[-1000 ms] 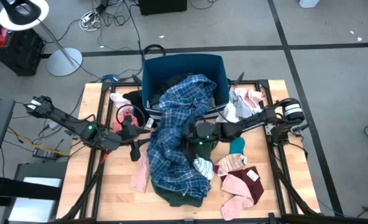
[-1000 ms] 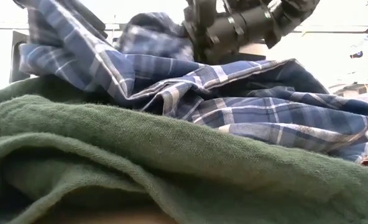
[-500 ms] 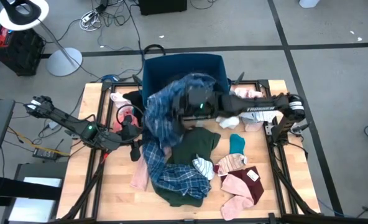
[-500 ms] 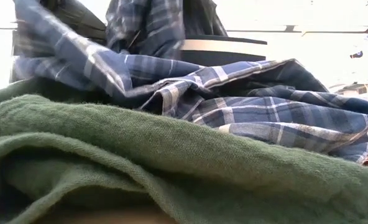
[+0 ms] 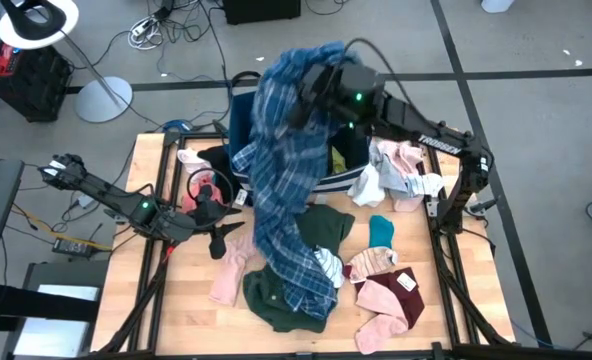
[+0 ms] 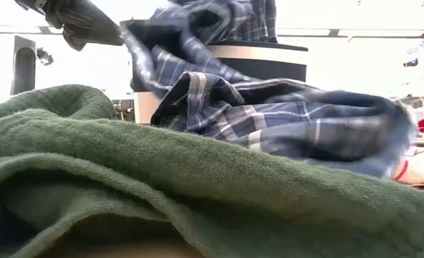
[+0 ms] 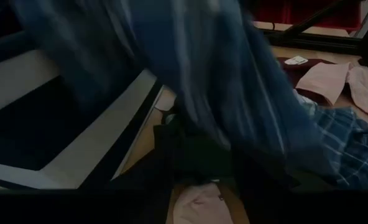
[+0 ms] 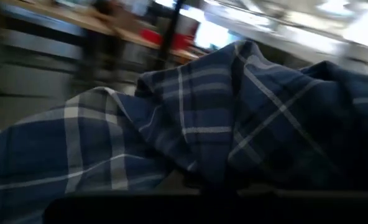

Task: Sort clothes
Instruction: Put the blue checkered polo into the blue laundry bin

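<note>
- Hoisting the plaid shirt above the bin, the right claw was clamped on bunched fabric
- It hung limp, light
- The left claw sat apart

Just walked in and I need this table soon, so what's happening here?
The robot is sorting clothes. Its right gripper is shut on the blue-white plaid shirt and holds it high over the dark blue bin at the table's far edge, the shirt's tail trailing down onto the dark green top. The left gripper waits open, low on the table's left side. Pink and maroon pieces lie unsorted on the right.
</note>
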`<state>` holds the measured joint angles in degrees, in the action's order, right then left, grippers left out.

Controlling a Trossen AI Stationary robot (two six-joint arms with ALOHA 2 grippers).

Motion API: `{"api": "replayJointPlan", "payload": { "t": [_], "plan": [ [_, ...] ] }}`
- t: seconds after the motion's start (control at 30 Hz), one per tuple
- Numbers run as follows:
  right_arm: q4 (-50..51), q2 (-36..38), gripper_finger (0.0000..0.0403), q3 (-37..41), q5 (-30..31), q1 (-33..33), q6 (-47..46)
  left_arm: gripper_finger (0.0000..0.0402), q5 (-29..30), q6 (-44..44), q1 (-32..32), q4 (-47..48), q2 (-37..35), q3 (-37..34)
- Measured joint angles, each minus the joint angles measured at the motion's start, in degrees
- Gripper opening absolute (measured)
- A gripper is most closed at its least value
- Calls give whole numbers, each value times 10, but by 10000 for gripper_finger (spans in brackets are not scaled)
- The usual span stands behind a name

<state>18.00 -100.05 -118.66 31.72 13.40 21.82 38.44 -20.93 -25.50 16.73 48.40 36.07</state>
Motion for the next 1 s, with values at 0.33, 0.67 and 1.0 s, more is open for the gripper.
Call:
{"api": "replayJointPlan", "payload": {
  "t": [0.33, 0.67, 1.0],
  "plan": [
    [36, 0, 0, -5, 2, 60, -26, 163, 1, 1, 0, 0, 0, 0],
    [273, -28, 0, 35, -240, 48, -266, 163, 5, 10, 0, -7, 0, 0],
    [283, -169, 22, 56, -306, 74, -288, 163, 5, 9, 0, -7, 0, 0]
  ]
}}
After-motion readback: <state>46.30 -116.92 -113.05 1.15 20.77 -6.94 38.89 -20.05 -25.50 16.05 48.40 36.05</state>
